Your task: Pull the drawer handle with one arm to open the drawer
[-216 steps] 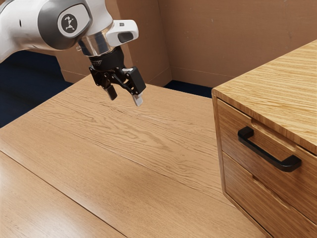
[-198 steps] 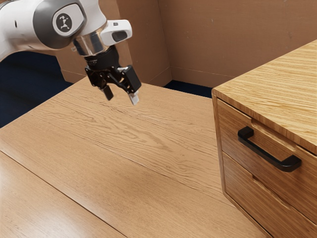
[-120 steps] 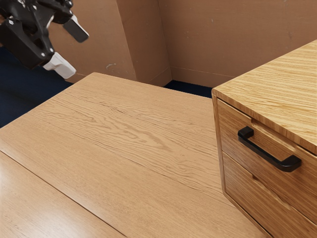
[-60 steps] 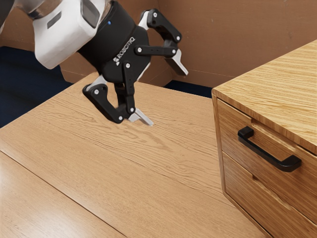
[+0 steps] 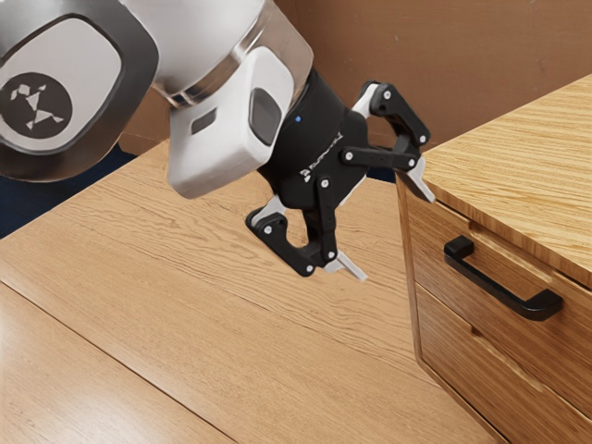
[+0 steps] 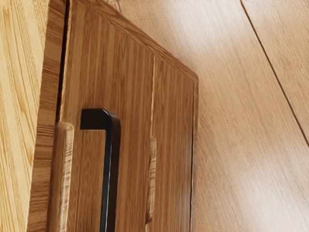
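In the exterior view, the white and grey arm (image 5: 111,83) fills the upper left and reaches toward the exterior view's right, above the wooden surface (image 5: 185,305). A strip of dark blue floor (image 5: 37,194) shows beyond the surface's far edge on the left, with a brown wall (image 5: 518,55) behind.

At the arm's tip, the black end effector (image 5: 390,232) hangs with its two fingers spread wide apart and nothing between them. The lower fingertip (image 5: 350,269) is well above the surface. The upper fingertip (image 5: 421,181) lies across the top front corner of the wooden cabinet (image 5: 518,176); whether it touches that corner cannot be told.

The cabinet stands on the surface at the exterior view's right. Its upper drawer (image 5: 433,242) sits flush in the cabinet front, shut. The black bar handle (image 5: 500,282) is mounted on that drawer front, to the right of the end effector and apart from both fingers. A second drawer front (image 5: 481,379) lies below it.

In the wrist view, the handle (image 6: 110,169) runs along the upper drawer front (image 6: 130,121), beside the other drawer front (image 6: 174,159), with the surface (image 6: 241,121) beyond.
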